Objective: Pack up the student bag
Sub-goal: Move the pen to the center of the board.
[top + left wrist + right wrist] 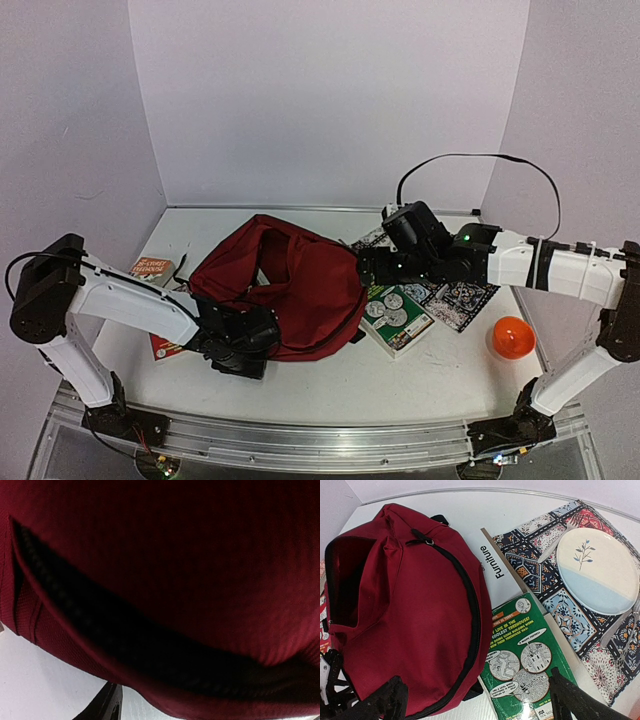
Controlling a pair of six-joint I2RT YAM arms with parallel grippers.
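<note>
With jaws wide apart, the right gripper (476, 679) hovers by the student bag (410, 610), slumped on the table (330, 392); whether the left gripper (243, 338) pinches it I cannot tell; the floppy, probably light fabric seems best gripped at the zipper rim (465, 587).

Bright even light; student bag (200, 555) blurred in left wrist view.

We see a white desk (330, 385) carrying the bag (300, 285) mid-desk, a red book (150, 268) at the left, a patterned mat (465, 300) at the right, a white book (492, 562) between them with a green book (398, 318) overlapping it, and an orange ball (511, 337) near the right edge.
</note>
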